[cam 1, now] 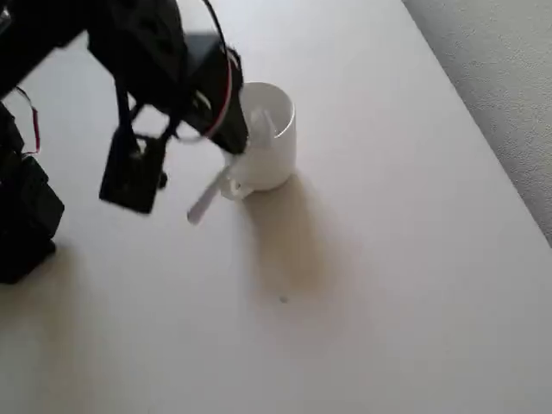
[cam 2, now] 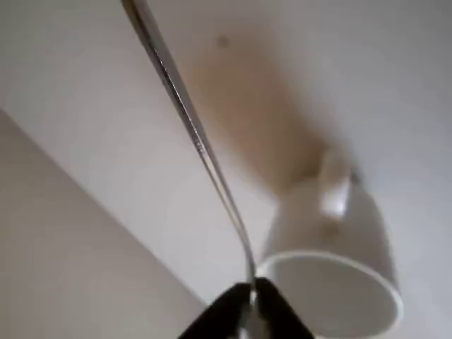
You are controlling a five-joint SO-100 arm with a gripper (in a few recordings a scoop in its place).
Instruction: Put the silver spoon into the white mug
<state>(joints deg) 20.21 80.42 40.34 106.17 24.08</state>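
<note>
My pincer (cam 1: 231, 142) sits over the left rim of the white mug (cam 1: 269, 138) in the overhead view; its jaws are closed narrow on the silver spoon (cam 1: 207, 197), gripping it near one end; in the wrist view the dark fingertips (cam 2: 233, 311) meet at the bottom edge with the metal pinched between them.

The spoon (cam 2: 187, 113) runs from that grip as a slim bright shaft, slanting up and left across the wrist view to the top edge; I cannot tell from these pictures which end I hold; in the overhead view the free part angles down and to the left of the mug, its pale tip hanging above the table (cam 1: 388, 285) just beside the mug's base.

The mug (cam 2: 332, 282) stands upright on the table; its small loop handle (cam 1: 235, 185) faces the near-left side in the overhead view, just beside the spoon's shaft; in the wrist view its open rim lies to the right of my fingertips, close by them, and the handle (cam 2: 333, 189) shows on the mug's far side.

A soft brownish shadow (cam 1: 289, 250) spreads over the table on the near side of the mug; beyond the table's right edge lies grey carpet (cam 1: 509, 78).
</note>
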